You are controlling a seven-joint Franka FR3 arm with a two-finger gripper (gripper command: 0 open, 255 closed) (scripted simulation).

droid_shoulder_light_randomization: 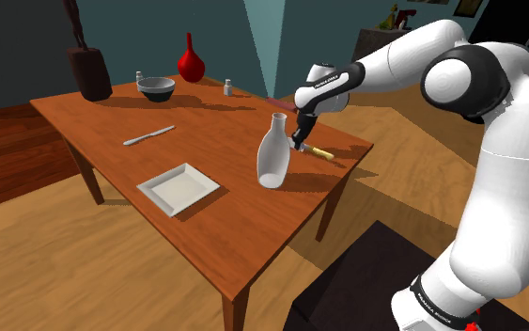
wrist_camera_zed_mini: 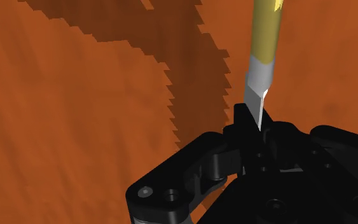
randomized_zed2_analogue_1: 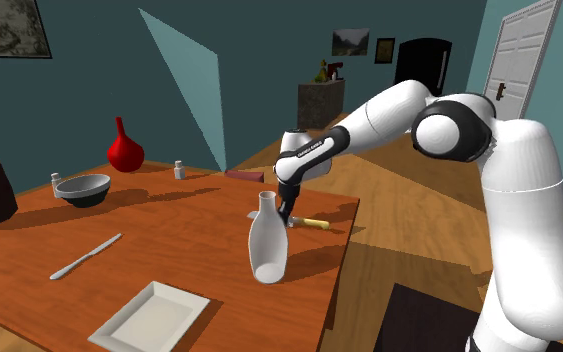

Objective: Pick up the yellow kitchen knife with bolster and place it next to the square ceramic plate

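Grasping is the step in hand: at the right of centre in the shoulder view, the black gripper [droid_shoulder_light_randomization: 299, 144] is closed on the flat grey blade end of the knife [droid_shoulder_light_randomization: 322, 151], whose slim yellow handle sits at or barely above the reddish-brown surface [droid_shoulder_light_randomization: 234, 221], near the white bottle [droid_shoulder_light_randomization: 272, 155]. The next move likely calls for lifting it clear, skirting that smooth, narrow-necked bottle, and laying it flat beside the shallow square white plate [droid_shoulder_light_randomization: 178, 188] at lower left of centre.
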